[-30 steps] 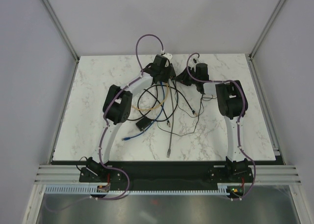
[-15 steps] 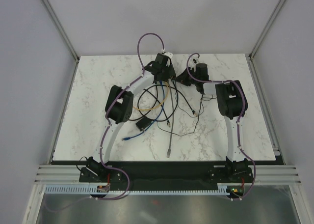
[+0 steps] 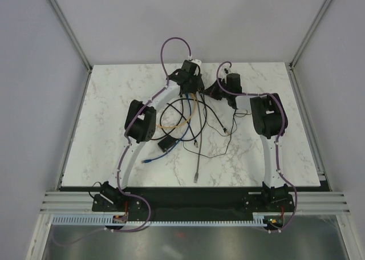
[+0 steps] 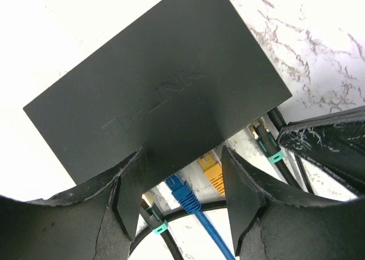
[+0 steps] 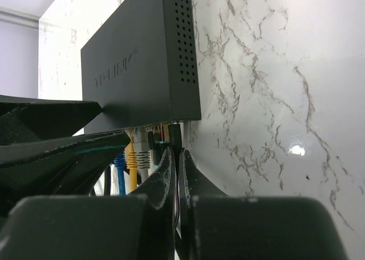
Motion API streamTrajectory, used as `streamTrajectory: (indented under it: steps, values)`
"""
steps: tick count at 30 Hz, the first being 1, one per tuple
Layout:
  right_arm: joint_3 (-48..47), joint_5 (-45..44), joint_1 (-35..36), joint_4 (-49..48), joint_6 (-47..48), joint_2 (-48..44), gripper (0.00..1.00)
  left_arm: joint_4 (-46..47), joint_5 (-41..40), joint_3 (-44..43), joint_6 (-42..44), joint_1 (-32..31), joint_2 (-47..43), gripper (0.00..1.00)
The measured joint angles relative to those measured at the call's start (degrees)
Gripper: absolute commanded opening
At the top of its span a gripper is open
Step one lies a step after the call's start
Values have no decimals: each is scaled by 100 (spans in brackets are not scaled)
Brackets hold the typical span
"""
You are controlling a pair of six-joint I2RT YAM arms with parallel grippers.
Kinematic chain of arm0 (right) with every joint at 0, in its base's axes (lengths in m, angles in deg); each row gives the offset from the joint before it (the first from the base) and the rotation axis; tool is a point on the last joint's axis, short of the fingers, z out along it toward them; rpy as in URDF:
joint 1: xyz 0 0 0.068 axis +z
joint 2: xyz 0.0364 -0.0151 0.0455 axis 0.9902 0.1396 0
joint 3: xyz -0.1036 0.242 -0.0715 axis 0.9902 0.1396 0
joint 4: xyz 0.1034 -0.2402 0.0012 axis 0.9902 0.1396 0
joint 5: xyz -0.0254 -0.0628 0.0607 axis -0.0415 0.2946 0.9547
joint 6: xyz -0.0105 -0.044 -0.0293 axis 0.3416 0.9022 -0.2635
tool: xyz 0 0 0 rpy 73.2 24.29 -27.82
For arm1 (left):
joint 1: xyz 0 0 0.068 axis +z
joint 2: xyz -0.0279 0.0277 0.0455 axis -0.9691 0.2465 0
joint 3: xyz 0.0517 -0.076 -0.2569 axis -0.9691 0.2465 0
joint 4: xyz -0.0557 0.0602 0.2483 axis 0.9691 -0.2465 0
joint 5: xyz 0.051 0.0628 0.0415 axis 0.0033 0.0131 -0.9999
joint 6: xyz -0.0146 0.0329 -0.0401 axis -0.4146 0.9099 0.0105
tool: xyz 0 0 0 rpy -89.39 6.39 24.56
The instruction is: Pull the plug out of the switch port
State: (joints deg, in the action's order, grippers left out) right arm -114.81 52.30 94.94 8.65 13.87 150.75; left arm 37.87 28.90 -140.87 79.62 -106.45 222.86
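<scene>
The switch [image 4: 154, 94] is a flat black box lying at the back of the marble table, with several plugs in its near side. My left gripper [image 4: 185, 197] is open, its fingers straddling the switch's near edge, with a blue plug [image 4: 183, 193] and a yellow plug [image 4: 212, 173] between them. My right gripper [image 5: 177, 157] is shut on a thin black cable just behind its black plug [image 5: 174, 135], which sits in the end port of the switch [image 5: 142, 66]. In the top view both grippers, the left [image 3: 191, 83] and the right [image 3: 221, 92], meet over the switch, which is mostly hidden.
Loose black, yellow, blue and grey cables [image 3: 194, 129] sprawl in front of the switch. A small squarish black block [image 3: 166, 143] lies among them. Two black plugs with teal clips [image 4: 268, 143] flank the coloured ones. The right gripper's finger [image 4: 331, 140] is close beside the left.
The left arm's elbow has shifted slightly right and its gripper has edged toward the back. The right arm has hardly moved.
</scene>
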Motion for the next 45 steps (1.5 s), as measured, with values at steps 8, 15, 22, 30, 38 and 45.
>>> streamTrajectory:
  steps: [8,15,22,30,38,45]
  values:
    - [33,-1056,293,518,302,-304,0,-127,155,-302,-105,13,153,63]
    - [133,-1508,428,505,474,-404,0,-162,293,-424,-177,37,219,63]
    - [706,-997,297,-245,74,-490,0,-168,448,-437,-243,63,219,63]
    - [992,-1266,269,9,201,-817,0,-164,664,-457,-302,57,219,62]
    - [898,-1263,275,186,293,-820,0,-20,717,-328,-284,57,170,67]
    - [702,-1139,243,448,393,-767,0,402,153,247,369,-177,-55,70]
